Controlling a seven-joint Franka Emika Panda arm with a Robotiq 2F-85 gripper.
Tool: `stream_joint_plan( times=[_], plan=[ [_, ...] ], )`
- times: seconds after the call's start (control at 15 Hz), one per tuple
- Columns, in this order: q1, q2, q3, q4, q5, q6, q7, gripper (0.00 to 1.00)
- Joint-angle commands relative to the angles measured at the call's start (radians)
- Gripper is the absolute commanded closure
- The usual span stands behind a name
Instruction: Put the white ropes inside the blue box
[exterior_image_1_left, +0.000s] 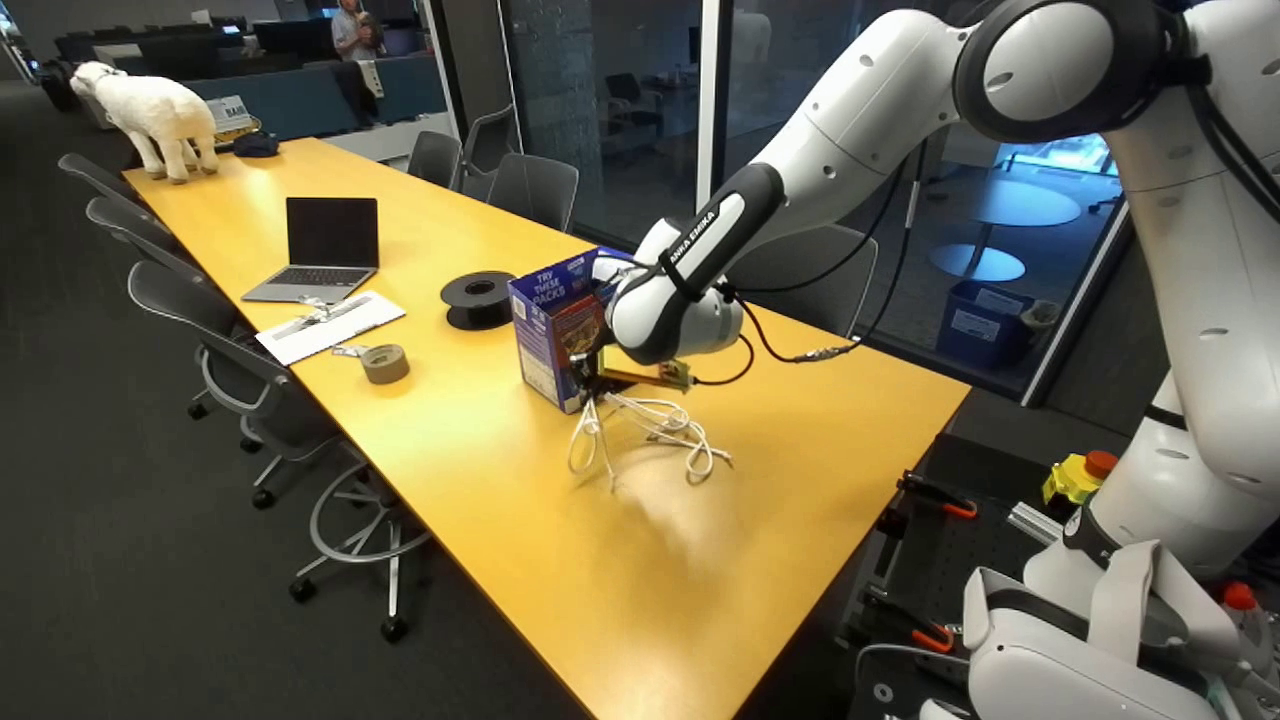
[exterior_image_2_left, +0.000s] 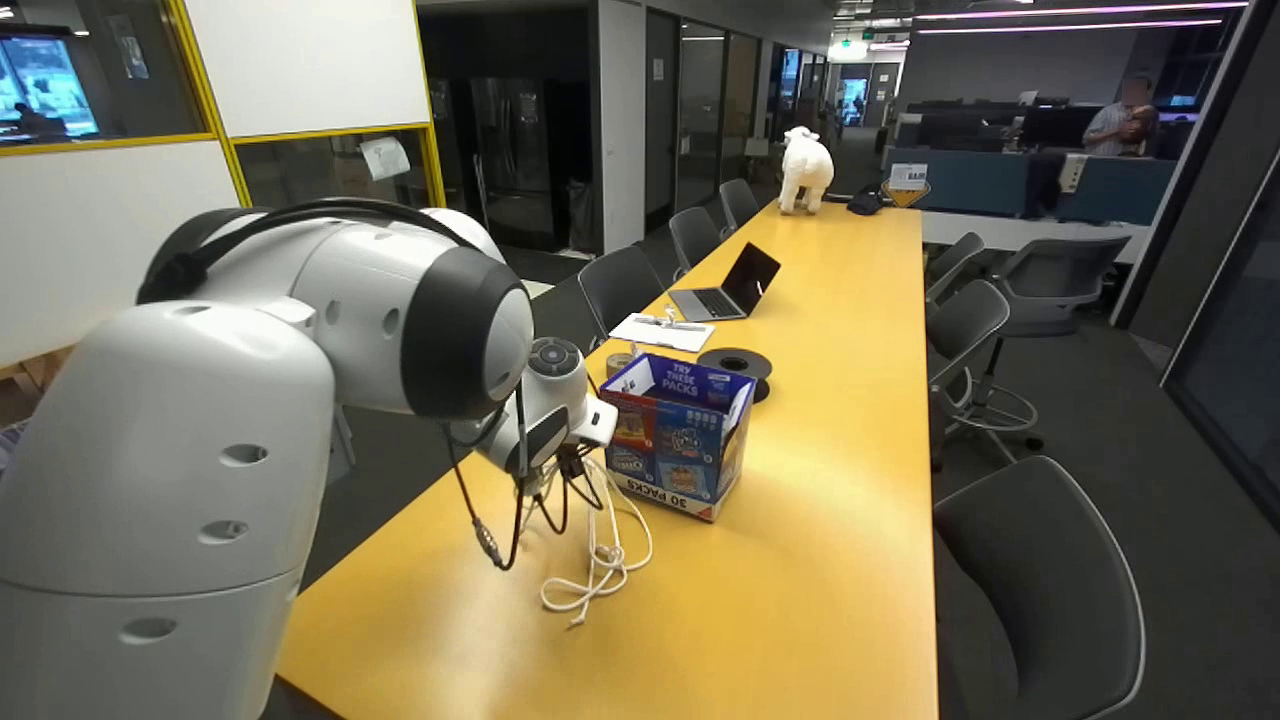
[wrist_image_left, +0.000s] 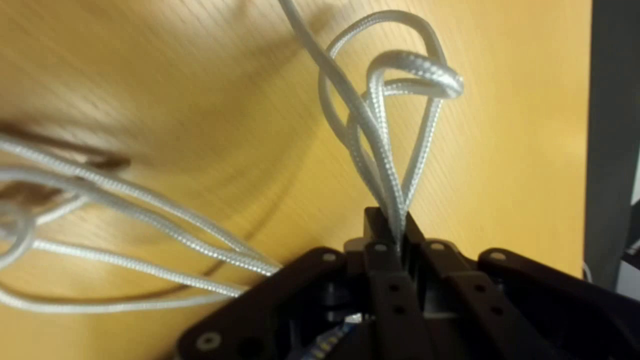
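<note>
Working left to right in an exterior view: a toy sheep (exterior_image_1_left: 160, 112) stands at the far end of the table (exterior_image_1_left: 690, 600); nearer come an open laptop (exterior_image_1_left: 325, 250), a white sheet (exterior_image_1_left: 342, 329) beside it, a tape roll (exterior_image_1_left: 386, 364) and a black spool (exterior_image_1_left: 478, 305). Next is the box (exterior_image_1_left: 553, 340) — upright and open-topped. The gripper (wrist_image_left: 395, 221) is just beside it, outside its walls; whether they touch cannot be determined. In the wrist view its fingertips are drawn close together on the white rope (wrist_image_left: 385, 155), pinching strands between them; how many cannot be counted. In both exterior views the rope is at the tool and outside the box: a loop hangs below the fingertips, and further lengths trail away over the table. Contact with the tabletop — none by the gripper. The arm (exterior_image_1_left: 865, 100) fills the upper right, with a headset (exterior_image_1_left: 1045, 665) in the lower right corner.
</note>
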Motion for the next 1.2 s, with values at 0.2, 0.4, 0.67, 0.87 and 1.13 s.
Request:
stream_joint_plan(
  times=[0.2, 0.4, 0.67, 0.87, 1.13],
  plan=[
    [0.117, -0.111, -0.237, 0.206, -0.103, -0.104, 0.025, 0.93],
    [0.214, -0.151, -0.408, 0.309, -0.208, -0.18, 0.152, 0.92],
    [0.364, -0.137, -0.632, 0.522, -0.408, -0.334, 0.426, 0.92],
    [0.427, -0.099, -0.704, 0.694, -0.492, -0.471, 0.578, 0.92],
    [0.398, -0.055, -0.649, 0.902, -0.69, -0.657, 0.781, 0.93]
  ],
)
